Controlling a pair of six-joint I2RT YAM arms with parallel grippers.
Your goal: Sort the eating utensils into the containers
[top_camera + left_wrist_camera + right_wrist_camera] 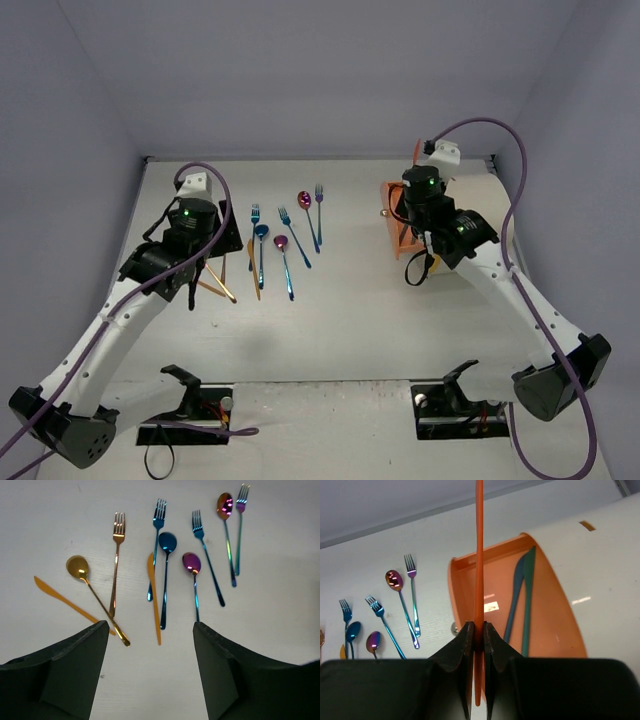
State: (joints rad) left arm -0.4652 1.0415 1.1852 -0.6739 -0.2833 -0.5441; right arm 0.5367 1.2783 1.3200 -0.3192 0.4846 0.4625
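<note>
Several eating utensils lie flat on the white table: a gold spoon, a gold fork, two gold knives, blue forks and spoons, and a magenta spoon. My left gripper hangs open well above their handle ends, holding nothing. My right gripper is shut on a thin orange-gold utensil, seen edge on. It is held over an open orange drawer of the containers. Two blue-green knives lie in that drawer.
The white cabinet body runs to the right of the drawer, near the table's right wall. A small knob shows at the drawer's front. A purple spoon and fork lie farthest back.
</note>
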